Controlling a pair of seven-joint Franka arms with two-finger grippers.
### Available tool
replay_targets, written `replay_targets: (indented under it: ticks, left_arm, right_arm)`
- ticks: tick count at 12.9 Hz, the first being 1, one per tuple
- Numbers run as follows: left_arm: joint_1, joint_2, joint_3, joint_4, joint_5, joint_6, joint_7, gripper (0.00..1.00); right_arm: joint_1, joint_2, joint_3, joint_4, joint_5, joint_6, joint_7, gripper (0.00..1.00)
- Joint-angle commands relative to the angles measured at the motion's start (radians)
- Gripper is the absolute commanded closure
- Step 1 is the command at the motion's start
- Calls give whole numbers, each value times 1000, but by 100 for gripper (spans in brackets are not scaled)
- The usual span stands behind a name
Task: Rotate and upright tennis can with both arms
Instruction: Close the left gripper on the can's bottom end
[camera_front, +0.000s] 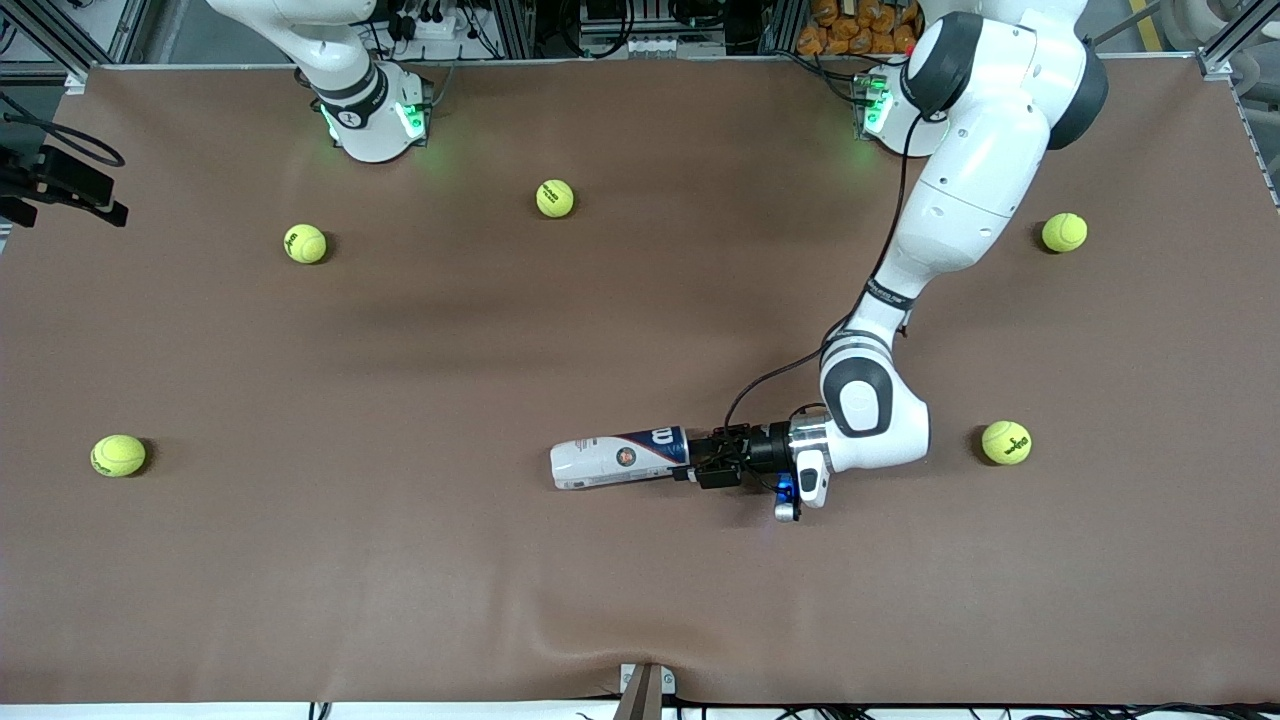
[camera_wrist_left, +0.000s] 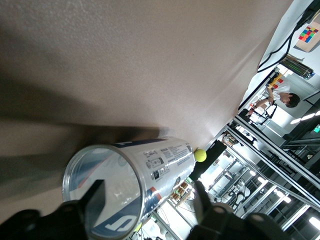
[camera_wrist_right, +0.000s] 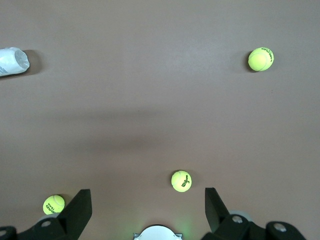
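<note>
From the front view, the tennis can (camera_front: 620, 458) lies on its side on the brown table (camera_front: 640, 600), in the half nearer the front camera, its long axis running along the table. The left gripper (camera_front: 712, 460) sits at the can's end toward the left arm's end of the table, and its black body hides that end, so how the fingers stand around the can is hard to make out here. The left arm (camera_front: 960, 200) reaches down from its base. Of the right arm (camera_front: 345, 70) only the base, lowest link and gripper show; the rest is cut off at the frame's top, and its gripper is seen at the frame's left edge. Five tennis balls (camera_front: 555, 198) lie scattered, well apart from the can.

The left wrist view shows what the front hides: the can's (camera_wrist_left: 150, 180) open round mouth faces the camera, with one finger in front of the mouth and the other standing clear beside the can's wall. The fingers (camera_wrist_left: 202, 202) are spread, not pinching the can. One ball (camera_wrist_left: 200, 155) shows past the can's closed end.

In the right wrist view, the right gripper (camera_wrist_right: 148, 210) waits high over the table with its fingers spread wide and nothing between them. The can's (camera_wrist_right: 12, 61) white end is cut off at the frame edge, and three balls (camera_wrist_right: 181, 180) are seen.
</note>
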Motion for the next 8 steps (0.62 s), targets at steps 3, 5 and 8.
replay_targets:
  ticks: [3, 5, 8]
  left_arm:
    - [-7, 26, 0, 35, -57, 15, 15, 86]
    - [-7, 17, 0, 35, -61, 15, 15, 100]
    - [10, -26, 0, 35, -61, 12, -28, 100]
  right_arm:
    - [13, -12, 2, 5, 12, -17, 16, 0]
    - [12, -12, 2, 5, 12, -18, 16, 0]
    - [12, -12, 1, 10, 12, -18, 16, 0]
